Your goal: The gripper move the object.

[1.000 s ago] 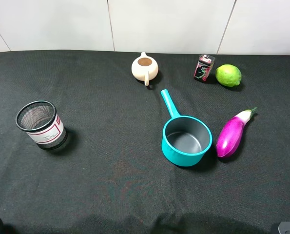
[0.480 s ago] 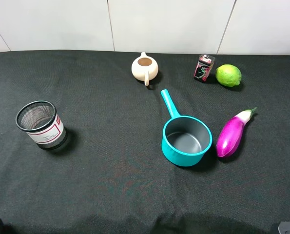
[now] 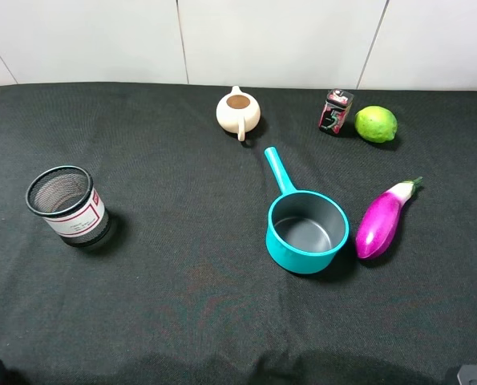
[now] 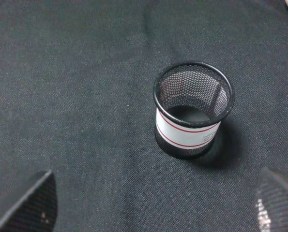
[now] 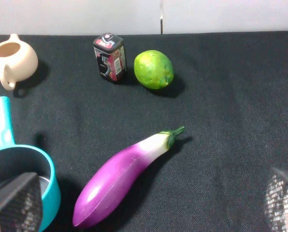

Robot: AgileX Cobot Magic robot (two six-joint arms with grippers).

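The object, a small teal saucepan point(image 3: 306, 233) with a dark grey inside, stands right of centre on the black cloth, its long handle point(image 3: 280, 170) pointing toward the back. The right wrist view catches it point(image 5: 3, 121) partly behind one finger. My right gripper point(image 5: 148, 205) is open, its mesh-textured fingertips point(image 5: 15, 203) far apart, hovering off the pan with nothing between them. My left gripper point(image 4: 151, 208) is also open and empty, looking down at the black mesh cup point(image 4: 192, 108). In the exterior high view only slivers of the arms show at the bottom corners.
The mesh cup point(image 3: 68, 204) stands at the left. A cream teapot point(image 3: 238, 112), a small tin point(image 3: 335, 111) and a lime point(image 3: 375, 124) line the back. A purple eggplant point(image 3: 382, 218) lies just right of the pan. A white wall borders the cloth's far edge.
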